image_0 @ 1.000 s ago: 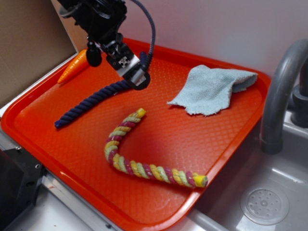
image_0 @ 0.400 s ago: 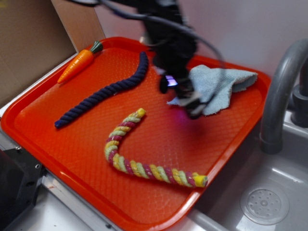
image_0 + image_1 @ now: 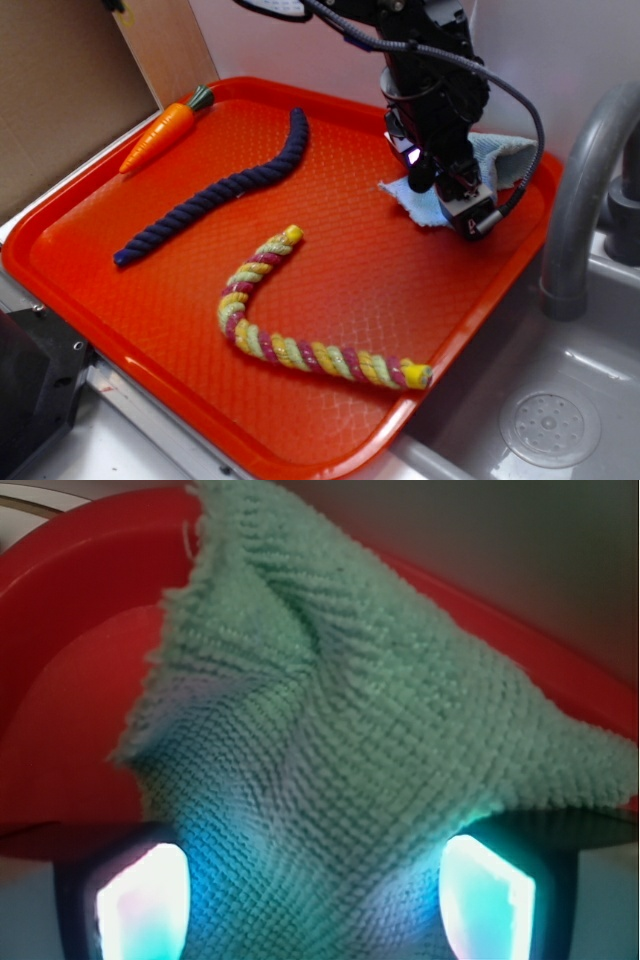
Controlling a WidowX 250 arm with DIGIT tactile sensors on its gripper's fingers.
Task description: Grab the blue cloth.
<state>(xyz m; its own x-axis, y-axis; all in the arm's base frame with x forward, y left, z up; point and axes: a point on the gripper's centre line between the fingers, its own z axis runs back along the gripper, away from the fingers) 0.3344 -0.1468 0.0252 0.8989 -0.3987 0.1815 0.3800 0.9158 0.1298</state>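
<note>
The hand (image 3: 452,200) stands low over the blue cloth (image 3: 440,190), its fingers apart with one to each side of the fabric in the wrist view, placed to pinch a raised fold between them. The cloth (image 3: 340,740) lies rumpled at the far right of the orange tray (image 3: 150,300). A navy rope (image 3: 215,190), striped rope (image 3: 290,345) and toy carrot (image 3: 160,135) lie well apart from it.
</note>
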